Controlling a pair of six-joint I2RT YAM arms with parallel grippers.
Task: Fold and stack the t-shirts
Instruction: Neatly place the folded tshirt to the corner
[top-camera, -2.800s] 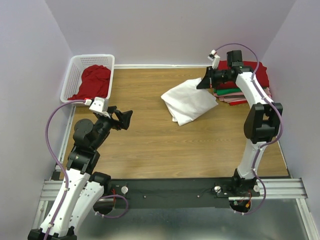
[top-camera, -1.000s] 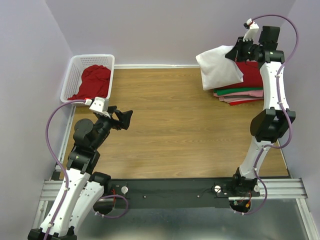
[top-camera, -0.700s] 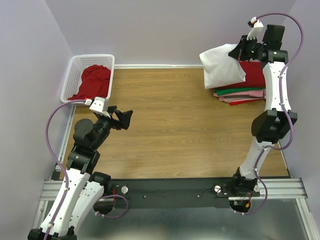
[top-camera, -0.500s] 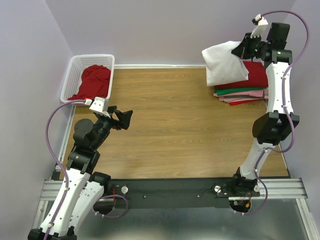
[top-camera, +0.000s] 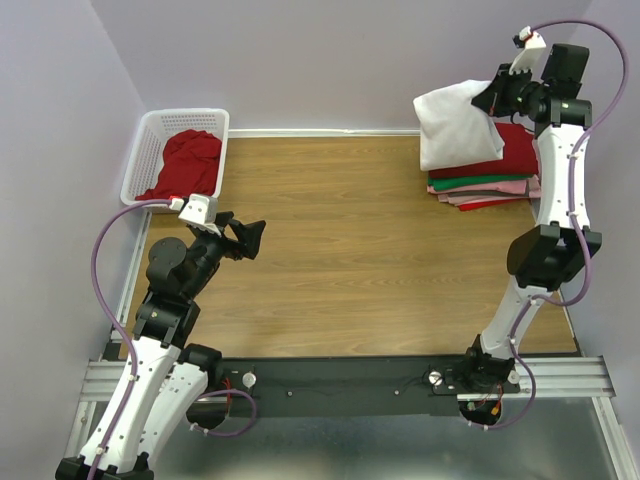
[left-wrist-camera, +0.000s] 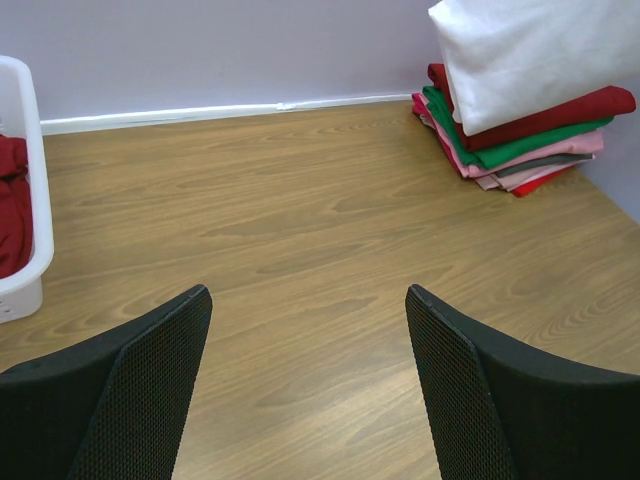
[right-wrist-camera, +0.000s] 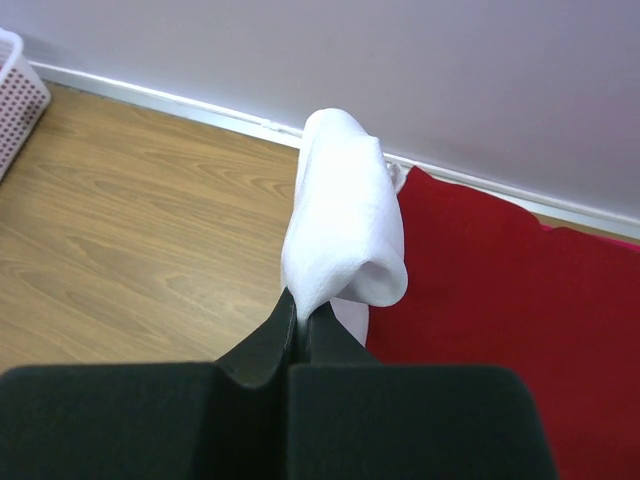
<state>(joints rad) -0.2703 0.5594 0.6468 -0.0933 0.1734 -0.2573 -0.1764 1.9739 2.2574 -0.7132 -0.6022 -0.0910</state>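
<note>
My right gripper (top-camera: 492, 98) is shut on the folded white t-shirt (top-camera: 455, 128) and holds it in the air over the left part of the stack of folded t-shirts (top-camera: 500, 178) at the far right. The stack has a red shirt on top, then green and pink. In the right wrist view the white t-shirt (right-wrist-camera: 345, 215) is pinched between the shut fingers, above the red top shirt (right-wrist-camera: 500, 290). My left gripper (top-camera: 248, 238) is open and empty, high over the left side of the table. In the left wrist view the white t-shirt (left-wrist-camera: 530, 55) hangs over the stack (left-wrist-camera: 520, 150).
A white lattice basket (top-camera: 150, 150) at the far left corner holds a crumpled red t-shirt (top-camera: 185, 165); its edge shows in the left wrist view (left-wrist-camera: 25, 200). Purple walls close the table at the back and both sides.
My right gripper has lifted the white t-shirt off the table and carried it right and back, over the stack. The left arm has not moved.
</note>
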